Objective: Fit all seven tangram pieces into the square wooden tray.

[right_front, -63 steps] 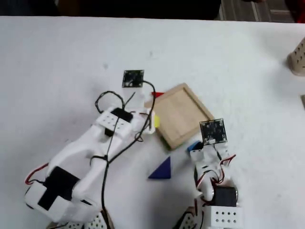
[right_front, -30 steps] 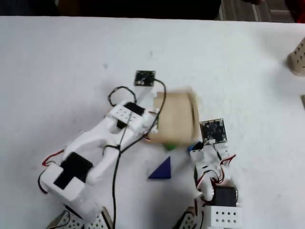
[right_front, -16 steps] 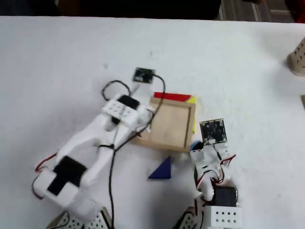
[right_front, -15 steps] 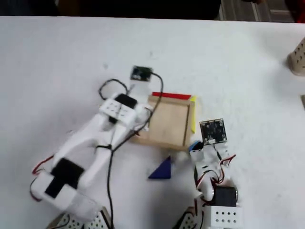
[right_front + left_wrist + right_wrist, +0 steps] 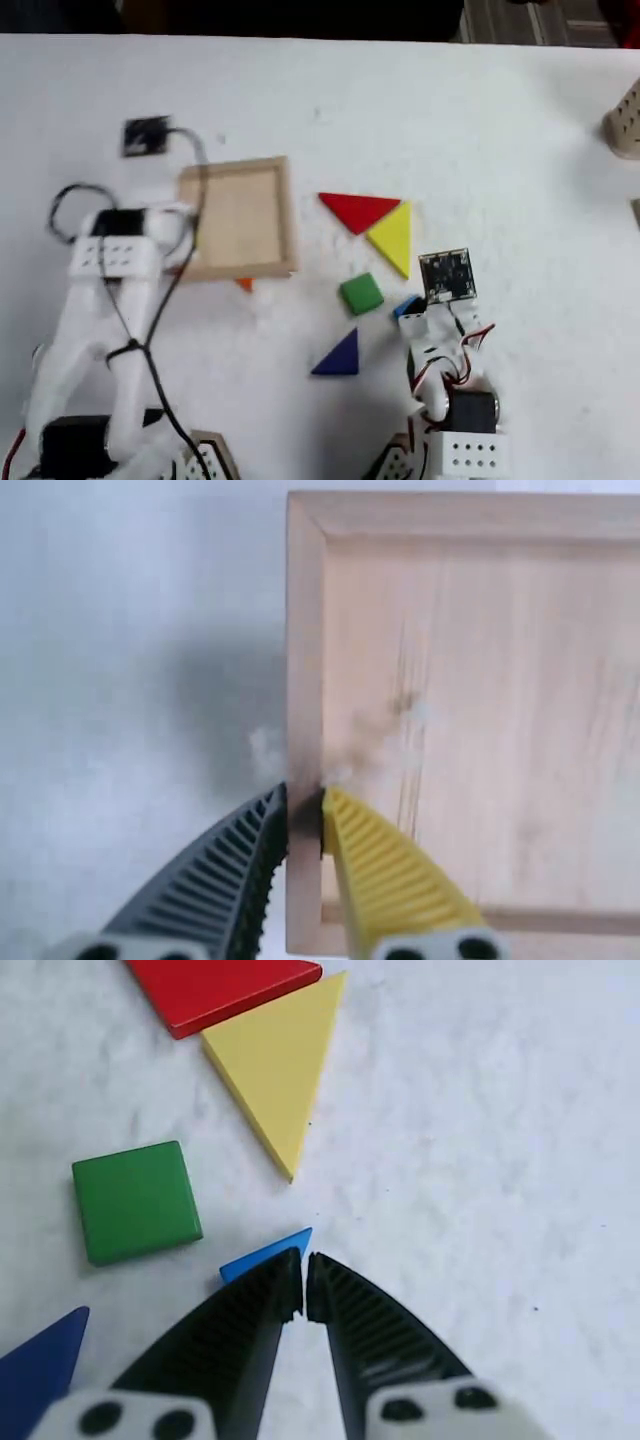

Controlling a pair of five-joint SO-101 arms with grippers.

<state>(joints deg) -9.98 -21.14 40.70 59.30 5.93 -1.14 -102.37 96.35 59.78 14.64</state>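
Since the earlier frames my left pincer (image 5: 303,805) has hauled the tray (image 5: 470,680) leftward, off the pieces it covered. It is clenched on the tray's rim, grey finger outside, yellow inside. An orange piece (image 5: 244,285) peeks out at the tray's near edge, so I should settle the tray flat and clear of it before letting go. On the table (image 5: 500,130) lie the red triangle (image 5: 357,210), yellow triangle (image 5: 395,237), green square (image 5: 361,293) and blue triangle (image 5: 340,356). My right pincer (image 5: 304,1285), closed on nothing, sits just beside a light-blue piece (image 5: 262,1258).

No legible text, no labels, no brands, no numbers, no signs
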